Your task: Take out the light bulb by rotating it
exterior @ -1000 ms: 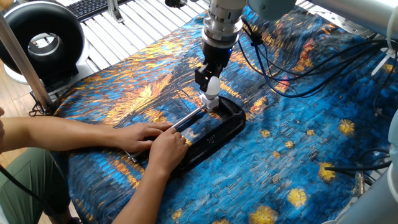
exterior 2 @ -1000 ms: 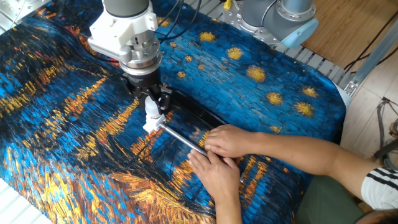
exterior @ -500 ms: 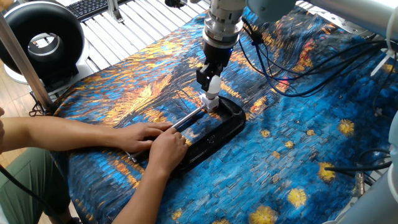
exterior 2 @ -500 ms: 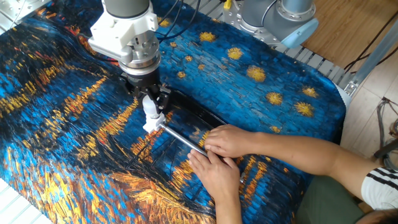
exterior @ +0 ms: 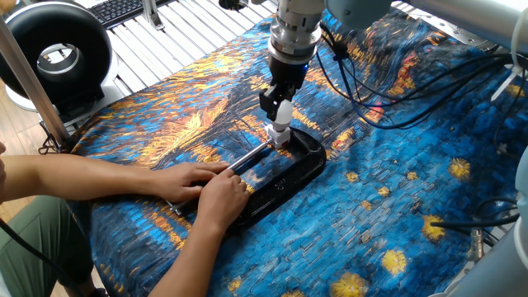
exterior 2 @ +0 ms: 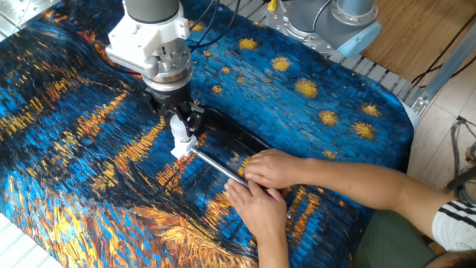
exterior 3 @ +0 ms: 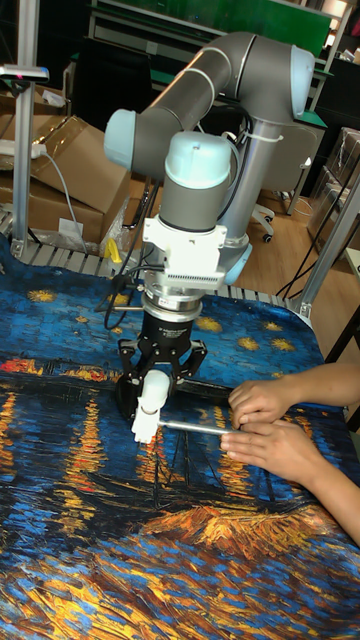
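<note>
In one fixed view, a person's hands (exterior: 206, 188) lie at about 8 o'clock from my pincer, pressing down on the near end of a big black clamp (exterior: 285, 173) that lies flat on the blue and orange cloth (exterior: 396, 206). A shiny metal rod (exterior: 252, 154) runs from the hands up toward 2 o'clock, and its far end reaches the short white socket (exterior: 280, 138) on the clamp. My pincer (exterior: 280, 107) hangs straight down over that socket. My two black fingers (exterior: 268, 102) are squeezed on the light bulb (exterior: 283, 113), one on each side of its round white top. The bulb stands upright with its neck going down to the socket; I cannot tell if it is loose. In the other fixed view, my pincer (exterior 2: 178, 123) is left of the middle, and the bulb (exterior 2: 179, 128) shows white between my fingers. The socket (exterior 2: 180, 148) sits just under it, at 6 o'clock. The rod (exterior 2: 217, 167) goes off toward 4 o'clock to the hands (exterior 2: 264, 182). In the tall fixed view, my grey arm (exterior 3: 215, 95) bends down from 12 o'clock, the bulb (exterior 3: 153, 392) sits in my grip, and the hands (exterior 3: 270, 425) are at 3 o'clock.
</note>
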Robot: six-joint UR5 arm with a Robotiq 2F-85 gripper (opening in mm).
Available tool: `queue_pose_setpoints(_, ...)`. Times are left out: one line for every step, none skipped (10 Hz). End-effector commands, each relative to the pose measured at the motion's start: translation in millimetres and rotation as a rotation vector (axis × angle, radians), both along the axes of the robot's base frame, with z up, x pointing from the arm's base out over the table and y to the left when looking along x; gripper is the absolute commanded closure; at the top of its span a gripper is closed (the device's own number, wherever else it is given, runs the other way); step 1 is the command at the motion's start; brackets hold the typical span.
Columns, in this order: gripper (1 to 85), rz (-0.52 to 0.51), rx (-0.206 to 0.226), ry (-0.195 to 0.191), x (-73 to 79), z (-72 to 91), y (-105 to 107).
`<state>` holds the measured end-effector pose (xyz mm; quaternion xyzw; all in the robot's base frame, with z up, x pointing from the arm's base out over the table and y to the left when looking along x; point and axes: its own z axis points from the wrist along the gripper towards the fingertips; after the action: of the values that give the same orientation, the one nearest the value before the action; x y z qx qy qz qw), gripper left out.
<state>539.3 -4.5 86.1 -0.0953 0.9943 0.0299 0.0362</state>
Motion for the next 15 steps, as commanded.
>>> queue_pose_setpoints(74.0, 0.054, -0.004, -0.021, 4.9, 1.9, 0)
queue_pose_setpoints(75.7, 0.113, -0.02, -0.03, 6.3, 1.9, -3)
queue_pose_setpoints(76.3, 0.177, -0.03, -0.036, 6.9, 1.8, -4)
queue_pose_setpoints(77.0, 0.255, -0.048, -0.047, 8.6, 2.4, -5)
queue_pose_setpoints(80.7, 0.335, -0.067, -0.064, 11.8, 3.2, -7)
queue_pose_setpoints(81.3, 0.434, -0.078, -0.071, 11.9, 3.6, -7)
queue_pose_setpoints(81.7, 0.542, -0.085, -0.064, 8.5, 2.8, -8)
queue_pose_setpoints(82.0, 0.654, -0.083, -0.072, 8.0, 1.6, -6)
queue_pose_setpoints(82.0, 0.745, -0.09, -0.073, 6.9, 0.3, -7)
queue_pose_setpoints(83.3, 0.82, -0.094, -0.087, 9.5, -0.1, -6)
queue_pose_setpoints(84.0, 0.887, -0.102, -0.094, 10.7, 0.1, -6)
queue_pose_setpoints(84.7, 0.956, -0.11, -0.105, 12.6, 0.5, -5)
queue_pose_setpoints(84.7, 1.012, -0.128, -0.117, 16.1, 1.0, -7)
queue_pose_setpoints(84.7, 1.058, -0.141, -0.129, 19.4, 1.4, -7)
queue_pose_setpoints(84.7, 1.083, -0.149, -0.139, 22.2, 1.9, -7)
